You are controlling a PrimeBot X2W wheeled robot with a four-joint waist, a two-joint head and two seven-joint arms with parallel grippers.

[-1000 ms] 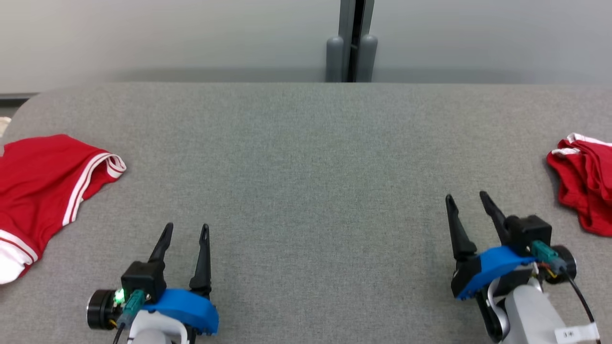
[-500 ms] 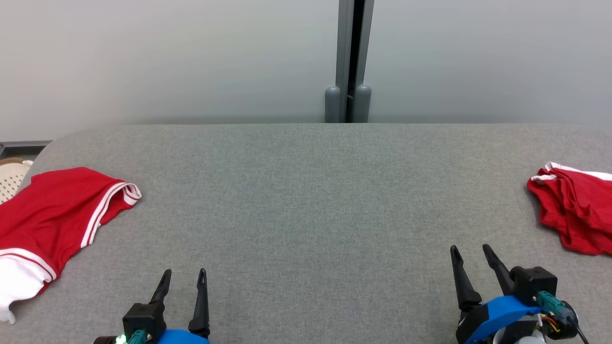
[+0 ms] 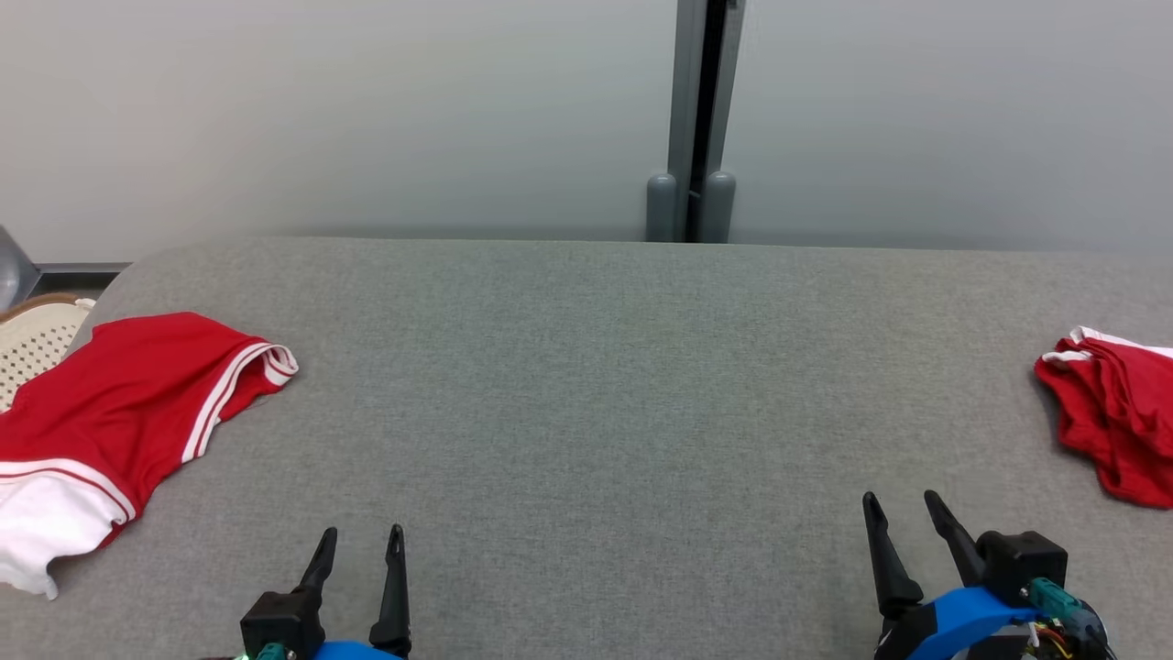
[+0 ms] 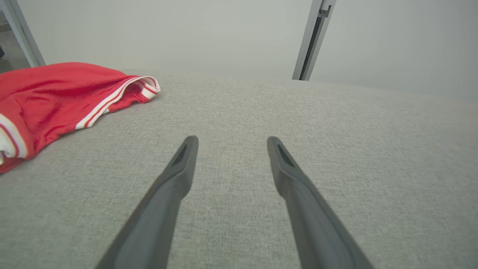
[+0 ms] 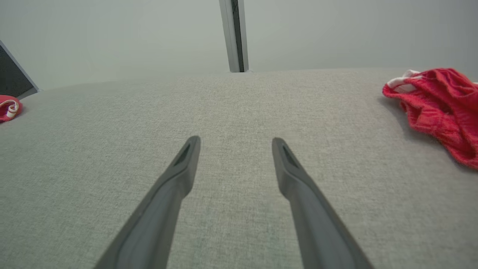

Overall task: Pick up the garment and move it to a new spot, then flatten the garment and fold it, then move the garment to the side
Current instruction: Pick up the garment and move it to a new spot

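A crumpled red garment (image 3: 1113, 417) with white trim lies at the table's right edge; in the right wrist view the garment (image 5: 437, 101) is ahead and to the right. Another red garment (image 3: 119, 403) with white stripes and a white band lies flatter at the left edge, and the left wrist view has this garment (image 4: 56, 93) at the upper left. My left gripper (image 3: 363, 532) (image 4: 232, 139) is open over bare cloth near the front edge. My right gripper (image 3: 899, 497) (image 5: 235, 139) is open too, left of the crumpled garment and apart from it. Neither holds anything.
The grey fabric-covered table (image 3: 596, 385) stretches wide between the two garments. A pale wall with a grey vertical post (image 3: 703, 119) runs behind it. A white perforated object (image 3: 37, 335) sits beyond the table's left corner.
The whole head view has shifted: the camera tilted up and swung slightly, so the table and grippers sit lower. Both grippers stay open; the garments lie as before.
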